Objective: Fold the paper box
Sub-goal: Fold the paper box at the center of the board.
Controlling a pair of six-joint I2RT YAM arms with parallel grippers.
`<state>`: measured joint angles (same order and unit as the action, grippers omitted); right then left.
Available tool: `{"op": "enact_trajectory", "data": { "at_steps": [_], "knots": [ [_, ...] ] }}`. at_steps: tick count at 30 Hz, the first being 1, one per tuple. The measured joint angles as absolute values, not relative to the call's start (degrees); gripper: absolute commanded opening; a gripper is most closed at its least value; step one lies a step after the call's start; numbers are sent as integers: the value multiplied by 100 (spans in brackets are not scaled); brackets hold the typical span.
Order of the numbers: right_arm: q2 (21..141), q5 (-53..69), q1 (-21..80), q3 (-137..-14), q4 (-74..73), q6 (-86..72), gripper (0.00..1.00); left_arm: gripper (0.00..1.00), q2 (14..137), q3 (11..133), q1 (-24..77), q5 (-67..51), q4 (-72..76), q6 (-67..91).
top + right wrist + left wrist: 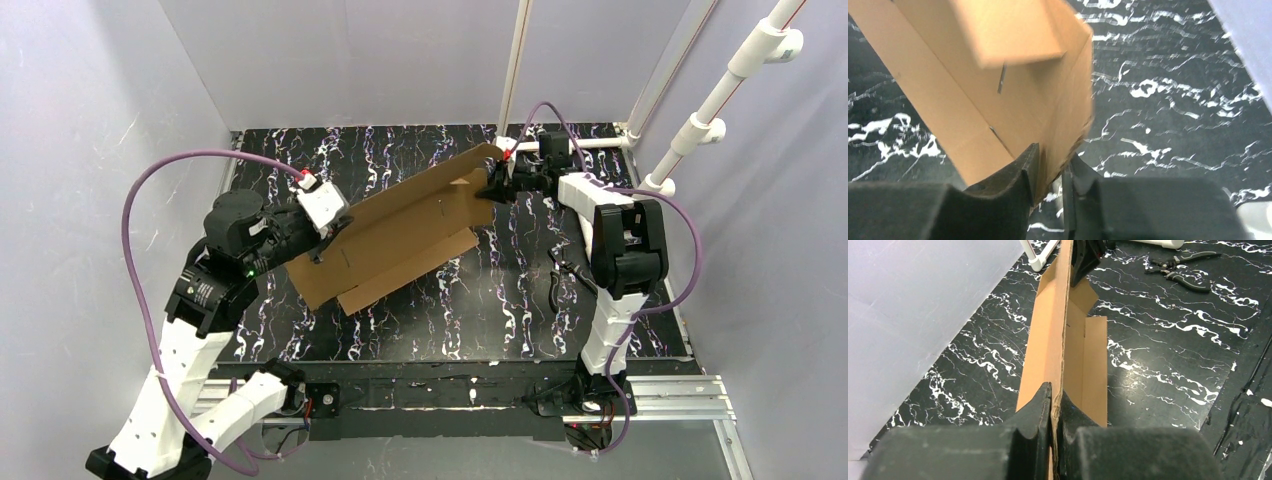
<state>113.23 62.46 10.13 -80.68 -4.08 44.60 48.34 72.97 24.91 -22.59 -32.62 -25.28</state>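
The paper box is a brown cardboard sheet held on edge above the black marbled table, running from lower left to upper right. One long flap lies out toward the near side. My left gripper is shut on the sheet's left end, and in the left wrist view both pads press the paper box's thin edge. My right gripper is at the far right corner. In the right wrist view its jaws stand apart around the paper box's corner, with a gap beside the right finger.
Black pliers lie on the table right of the box, near the right arm, and the pliers also show in the left wrist view. A white pipe frame rises behind the right gripper. White walls enclose the left, back and right sides.
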Motion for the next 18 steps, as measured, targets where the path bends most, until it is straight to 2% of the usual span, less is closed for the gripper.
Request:
{"op": "enact_trajectory", "data": {
  "at_steps": [3, 11, 13, 18],
  "knots": [
    [11323, 6060, 987, -7848, -574, 4530, 48, 0, 4718, 7113, 2497, -2287, -3179, -2408],
    [11279, 5439, 991, -7472, -770, 3883, 65, 0, 4622, 6676, 2497, -2036, -2998, -2147],
    [11181, 5310, 991, -7456, -858, 3653, 68, 0, 4609, 6648, 2497, -1922, -2950, -2069],
    [10621, 4864, 991, -7450, -1514, 3201, 85, 0, 4414, 6580, 2497, -1492, -2860, -1745]
  ]
}}
